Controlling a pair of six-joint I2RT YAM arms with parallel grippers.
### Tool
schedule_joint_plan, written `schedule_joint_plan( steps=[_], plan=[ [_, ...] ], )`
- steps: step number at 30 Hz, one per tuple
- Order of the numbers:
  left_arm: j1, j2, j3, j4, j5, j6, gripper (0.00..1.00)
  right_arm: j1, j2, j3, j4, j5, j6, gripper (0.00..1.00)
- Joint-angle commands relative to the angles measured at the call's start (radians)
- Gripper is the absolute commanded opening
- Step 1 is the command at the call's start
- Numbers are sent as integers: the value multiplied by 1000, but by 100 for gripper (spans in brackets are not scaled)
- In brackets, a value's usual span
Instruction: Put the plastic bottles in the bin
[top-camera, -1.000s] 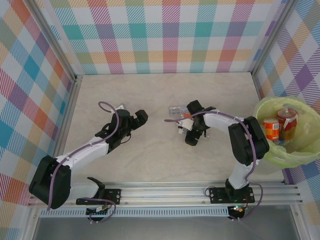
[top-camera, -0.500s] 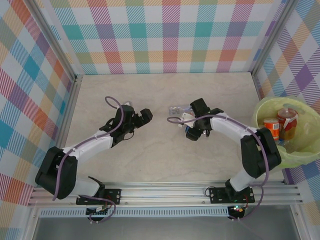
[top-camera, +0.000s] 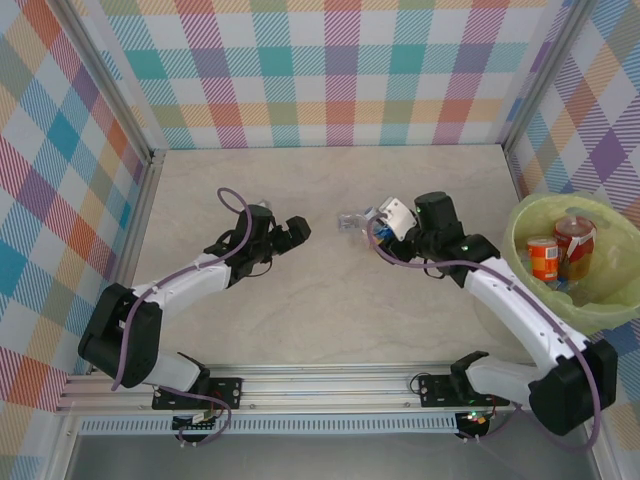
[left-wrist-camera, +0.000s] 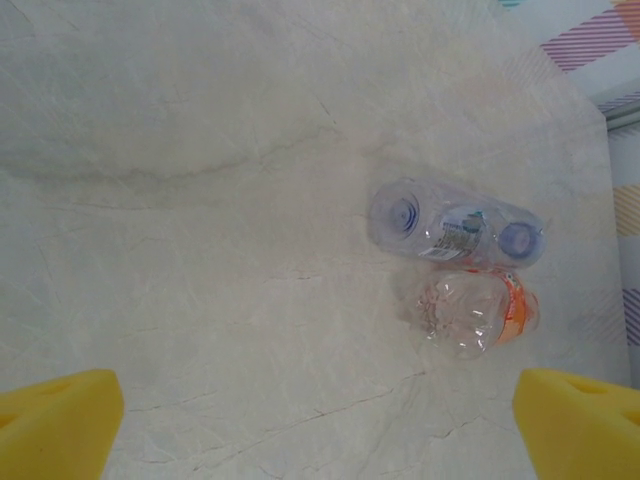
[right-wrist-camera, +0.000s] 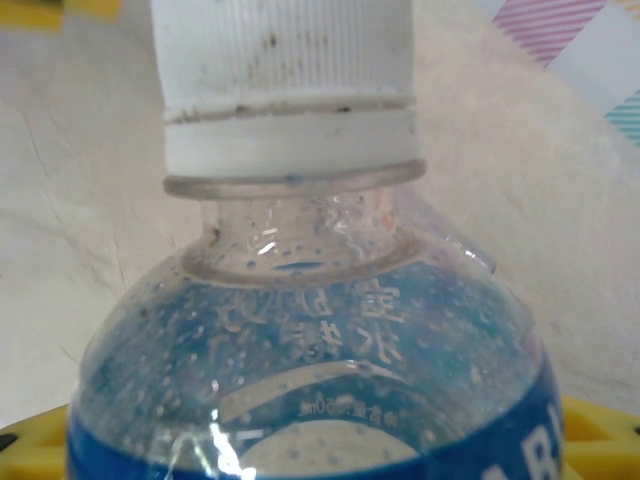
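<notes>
The blue-labelled bottle (right-wrist-camera: 300, 340) sits neck-up in the right wrist view. It has a ribbed white cap, droplets inside its clear shoulder, and the label band just below. The right gripper (right-wrist-camera: 315, 440) is pinched on its body, with a yellow pad pressing in at each lower corner of that view. The base has left the table (top-camera: 330, 310).

From above, the bin (top-camera: 533, 305) stands at about 3 o'clock from this bottle, against the right wall. An orange-labelled bottle (top-camera: 543, 260) and a red-labelled bottle (top-camera: 575, 238) stand upright in it. Most of the job looks still ahead, and this step is the carry.

To do it well:
- The thin wall will likely dent, so the squeeze should be firm but no harder.
- Raise the bottle before swinging, because the bin's rim stands well above the tabletop.
- Keep the neck upright so the bottle does not pivot between the pads.
- Let go once the bottle is well inside the rim, over the bin's 6 o'clock side, where the floor looks freer of bottles.
- Swing away from 9 o'clock, where loose bottles lie just beside the gripper.

The left wrist view shows these at about 3 o'clock. A blue-capped bottle (left-wrist-camera: 455, 230) lies on its side, touching an orange-banded bottle (left-wrist-camera: 478, 310) at its 6 o'clock. The left gripper (left-wrist-camera: 318, 425) hangs spread wide, its pads at opposite lower corners and holding nothing, well placed to take one of the pair.
</notes>
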Motion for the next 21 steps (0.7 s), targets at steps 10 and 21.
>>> schedule_joint_plan(
  steps=[10,21],
  plan=[
    [12,28,27,39,83,-15,100,-66,-200,126,-9,-27,258,55],
    [7,113,88,104,315,7,100,-151,-254,402,-192,170,187,56]
  ],
)
